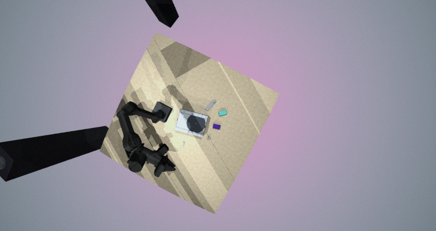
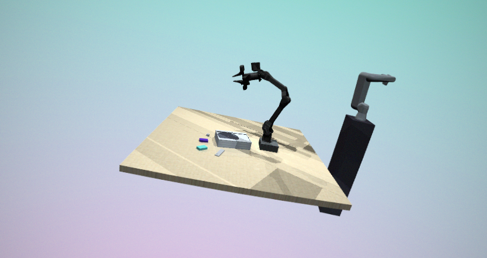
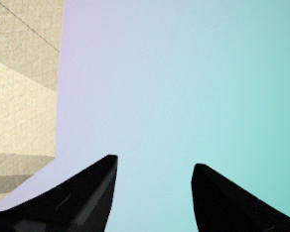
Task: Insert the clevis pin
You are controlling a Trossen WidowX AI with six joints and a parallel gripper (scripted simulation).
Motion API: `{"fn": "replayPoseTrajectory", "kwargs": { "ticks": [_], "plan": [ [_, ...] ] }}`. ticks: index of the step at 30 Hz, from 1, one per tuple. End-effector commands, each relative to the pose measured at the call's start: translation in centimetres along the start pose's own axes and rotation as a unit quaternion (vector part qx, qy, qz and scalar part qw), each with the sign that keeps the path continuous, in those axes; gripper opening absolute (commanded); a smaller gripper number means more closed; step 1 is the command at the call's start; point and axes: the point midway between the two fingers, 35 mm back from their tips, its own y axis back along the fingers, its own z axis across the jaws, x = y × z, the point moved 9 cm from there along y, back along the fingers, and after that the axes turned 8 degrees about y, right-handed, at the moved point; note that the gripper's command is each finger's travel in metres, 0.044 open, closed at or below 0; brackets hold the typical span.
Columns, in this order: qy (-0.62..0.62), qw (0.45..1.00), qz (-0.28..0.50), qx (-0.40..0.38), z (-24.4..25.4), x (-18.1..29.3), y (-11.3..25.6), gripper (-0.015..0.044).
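A pale wooden table [image 1: 231, 156] [image 2: 190, 164] spans the scene. The black arm [image 1: 126, 125] [image 2: 276, 82] rises from its right side in the exterior view, its gripper [image 1: 175, 168] [image 2: 233, 79] [image 3: 155, 170] high above the table, fingers apart with nothing between them. Left of its base sits the steel tray [image 1: 182, 123] [image 2: 242, 142], the dark disc [image 1: 192, 126] [image 2: 227, 135] inside. In the top view, the small pin [image 1: 183, 144] lies nearby on the table.

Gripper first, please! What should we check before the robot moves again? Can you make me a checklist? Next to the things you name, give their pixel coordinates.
1. Gripper [image 1: 175, 169] [image 2: 233, 79] [image 3: 155, 170] open, nothing between its fingers: ok.
2. Gripper raised, not touching the tray [image 1: 183, 122] [image 2: 242, 145]: ok.
3. Disc [image 1: 200, 127] [image 2: 227, 135] lying flat inside the tray: ok.
4. Clevis pin [image 1: 183, 144] on the table beside the tray, free to pick up: ok.
5. Gripper right over the pin: not ok, it's off to one side.
6. Disc's hole lined up with the tray's hole: cannot tell, too small.
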Motion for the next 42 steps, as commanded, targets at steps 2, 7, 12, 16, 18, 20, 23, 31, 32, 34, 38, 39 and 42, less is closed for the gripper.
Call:
{"fn": "replayPoseTrajectory", "kwargs": {
  "ticks": [2, 7, 12, 16, 18, 20, 23, 31, 32, 34, 38, 39, 42],
  "plan": [
    [0.021, 0.995, -0.014, -0.092, 3.5, 0.3, -4.2, 0.0160],
    [0.050, 0.975, -0.048, -0.210, 8.8, 0.3, -8.7, 0.0160],
    [0.082, 0.935, -0.102, -0.329, 14.9, -0.4, -12.3, 0.0160],
    [0.109, 0.889, -0.158, -0.416, 19.9, -1.3, -14.1, 0.0160],
    [0.121, 0.862, -0.190, -0.455, 22.4, -1.9, -14.7, 0.0160],
    [0.133, 0.830, -0.224, -0.492, 24.9, -2.5, -15.0, 0.0160],
    [0.140, 0.808, -0.249, -0.515, 26.5, -3.0, -15.1, 0.0160],
    [0.140, 0.808, -0.249, -0.515, 26.8, -3.1, -15.2, 0.0160],
    [0.140, 0.808, -0.249, -0.515, 26.9, -3.1, -15.3, 0.0160],
    [0.140, 0.808, -0.249, -0.515, 27.2, -3.2, -15.4, 0.0160],
    [0.140, 0.808, -0.249, -0.515, 27.7, -3.3, -15.6, 0.0160],
    [0.140, 0.808, -0.249, -0.515, 27.9, -3.3, -15.7, 0.0160],
    [0.140, 0.808, -0.249, -0.515, 28.3, -3.4, -15.8, 0.0160]
  ]
}}
